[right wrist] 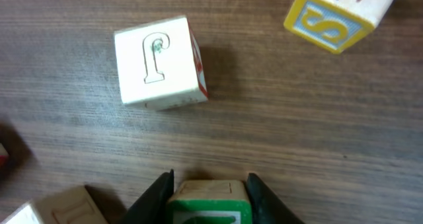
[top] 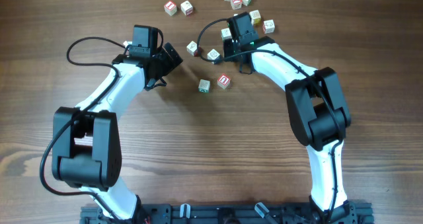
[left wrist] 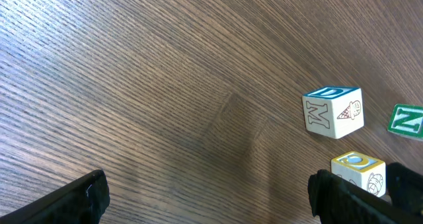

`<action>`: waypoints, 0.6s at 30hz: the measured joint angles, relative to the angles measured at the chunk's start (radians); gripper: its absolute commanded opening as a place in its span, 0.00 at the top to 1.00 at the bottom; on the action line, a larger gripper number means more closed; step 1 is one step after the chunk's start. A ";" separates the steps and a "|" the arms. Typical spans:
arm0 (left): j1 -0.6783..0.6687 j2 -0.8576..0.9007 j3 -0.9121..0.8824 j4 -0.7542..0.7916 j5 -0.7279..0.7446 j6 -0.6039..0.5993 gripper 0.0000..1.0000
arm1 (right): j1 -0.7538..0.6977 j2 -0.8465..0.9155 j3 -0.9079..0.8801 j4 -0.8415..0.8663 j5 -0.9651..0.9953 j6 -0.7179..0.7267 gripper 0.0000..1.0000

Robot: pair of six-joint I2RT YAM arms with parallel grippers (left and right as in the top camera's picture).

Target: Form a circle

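1. No closed circle is seen. The small pale wooden alphabet cubes (top: 192,48) are scattered over the far half of the brown wooden desk (top: 211,151), most of them near its far edge, right of the middle.
2. A green-faced pale wooden cube (right wrist: 208,211) is grasped by the right gripper (right wrist: 210,184), with a black finger pressed against each of its sides.
3. Just beyond that cube, and apart from it, a white cube embossed with a J (right wrist: 157,62) is seen. A yellow-and-blue S cube (right wrist: 334,16) lies further off to the right.
4. The left gripper (left wrist: 205,207) is released, its fingers spread wide over bare wood.
5. Near its right finger a cube with a blue D top and an M side (left wrist: 332,112) is seen. A yellow O-topped cube (left wrist: 357,168) lies just beside that finger.
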 measured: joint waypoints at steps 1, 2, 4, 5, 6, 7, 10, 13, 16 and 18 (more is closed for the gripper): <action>0.000 0.000 0.000 0.000 0.000 0.000 0.00 | 0.000 0.000 0.014 -0.026 0.000 -0.001 0.76; 0.000 0.000 0.000 0.000 0.000 0.000 0.00 | 0.000 0.000 0.032 -0.051 0.000 -0.002 0.76; 0.000 0.000 0.000 0.000 0.000 0.000 0.00 | 0.000 0.000 0.080 -0.131 0.000 0.000 0.78; 0.000 0.000 0.000 0.000 0.000 0.000 0.00 | 0.000 0.000 0.118 -0.186 0.000 0.005 0.78; 0.000 0.000 0.000 0.000 0.000 0.000 0.00 | 0.000 -0.003 0.145 -0.220 -0.001 0.005 0.79; 0.000 0.000 0.000 0.000 0.000 0.000 0.00 | 0.000 -0.011 0.172 -0.270 -0.001 0.012 0.80; 0.000 0.000 0.000 0.000 0.000 0.000 0.00 | 0.000 -0.073 0.200 -0.407 0.001 0.042 0.85; -0.002 0.000 0.000 0.000 0.000 0.000 0.00 | 0.000 -0.200 0.214 -0.629 0.002 0.101 0.91; -0.010 0.000 0.000 0.000 0.000 0.000 0.00 | 0.000 -0.305 0.227 -0.826 0.007 0.172 0.94; -0.022 0.000 0.000 0.000 0.000 0.000 0.00 | 0.000 -0.327 0.209 -0.900 0.007 0.229 0.95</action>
